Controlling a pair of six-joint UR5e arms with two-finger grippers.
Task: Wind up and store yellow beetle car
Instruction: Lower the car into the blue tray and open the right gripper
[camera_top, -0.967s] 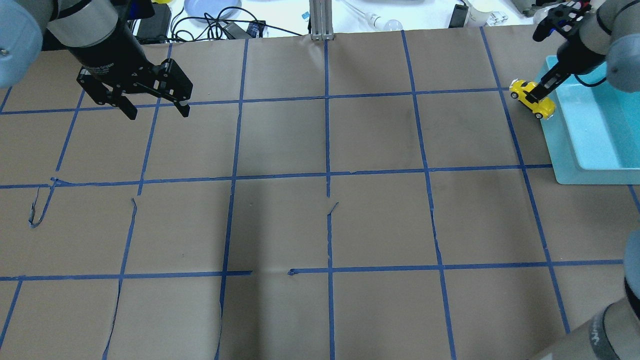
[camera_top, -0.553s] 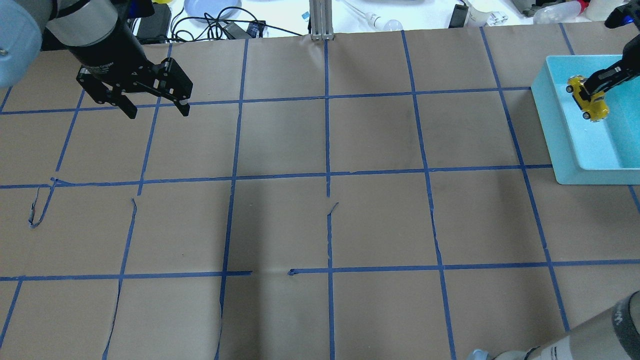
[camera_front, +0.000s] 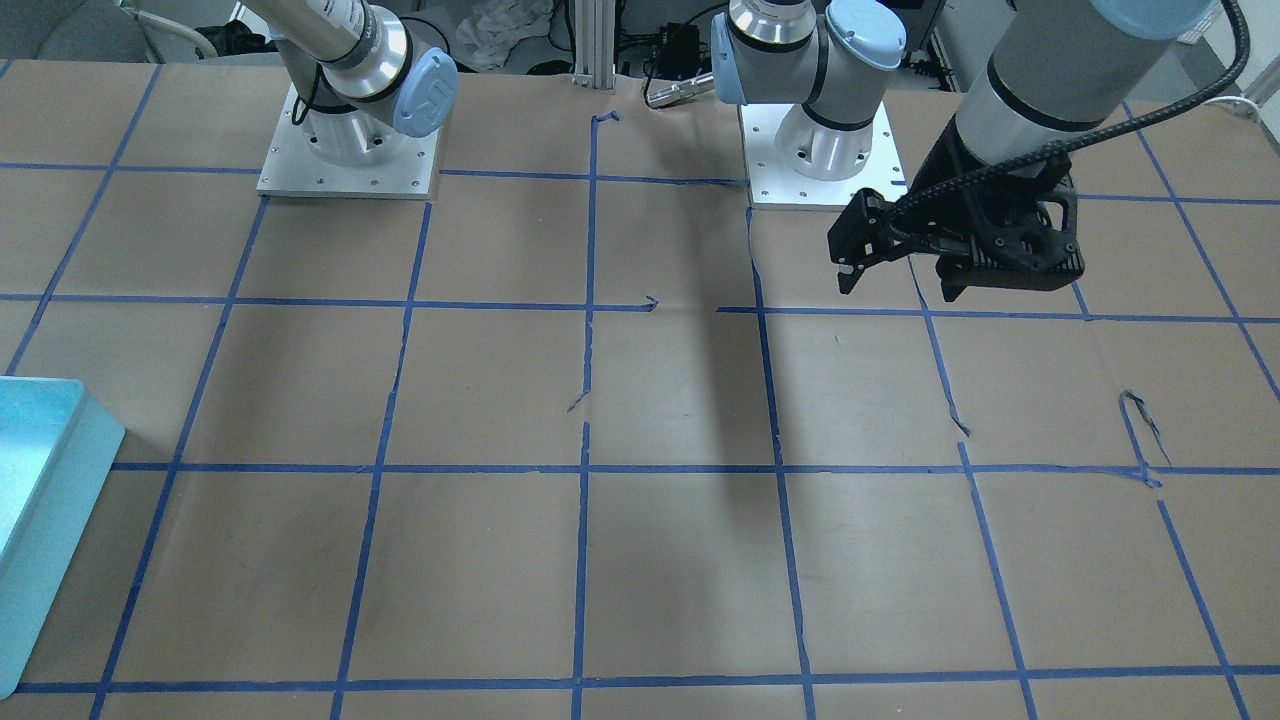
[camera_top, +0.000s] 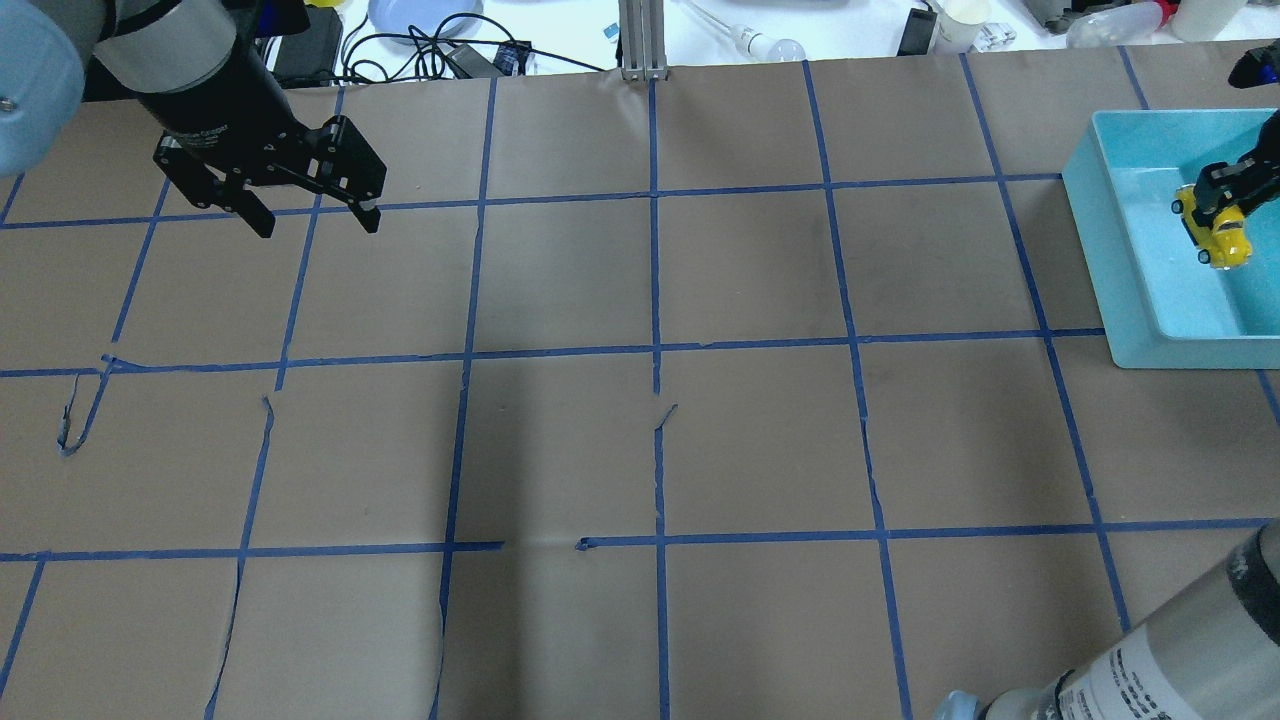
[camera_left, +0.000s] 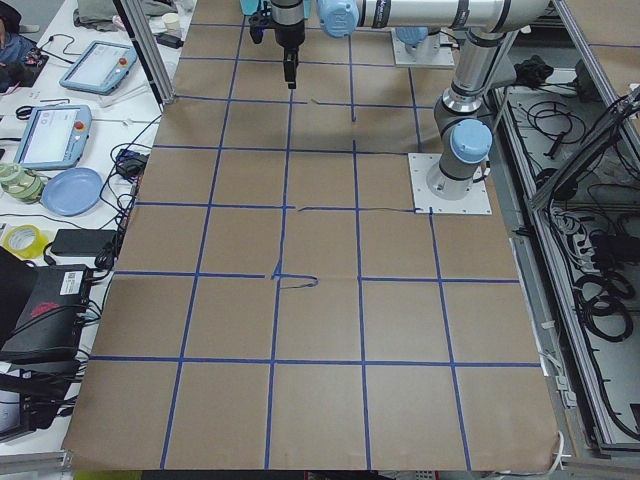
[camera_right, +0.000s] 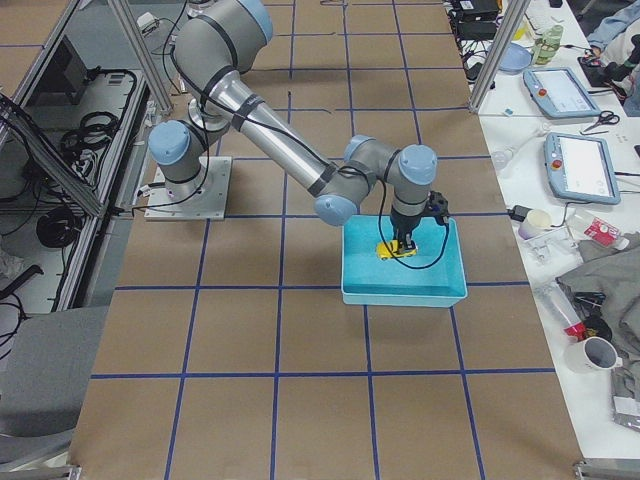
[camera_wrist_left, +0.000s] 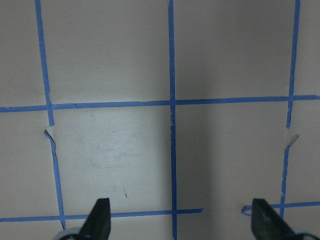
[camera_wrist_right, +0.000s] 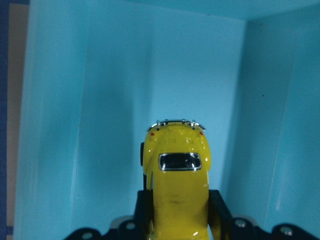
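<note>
The yellow beetle car (camera_top: 1220, 232) is a tiny glossy toy with dark windows. My right gripper (camera_top: 1215, 198) is shut on it and holds it inside the light-blue bin (camera_top: 1100, 250) at the table's far right. The right wrist view shows the car (camera_wrist_right: 179, 165) between the two fingers, tail toward the bin's far wall (camera_wrist_right: 165, 60). I cannot tell whether it touches the floor. The exterior right view shows the car (camera_right: 397, 249) in the bin (camera_right: 400, 297). My left gripper (camera_top: 318, 225) is open and empty above the far left of the table (camera_front: 897, 290).
Brown paper with a blue tape grid covers the table. A torn tape loop (camera_top: 80, 420) lies at the left. Cables, a blue plate (camera_top: 420, 15) and a bulb (camera_top: 785, 47) lie beyond the far edge. My right arm's link (camera_top: 1180, 660) crosses the near right corner.
My right gripper carried the car to the right, from beside the bin's left wall, over the rim and into the bin. The left gripper has not moved.
</note>
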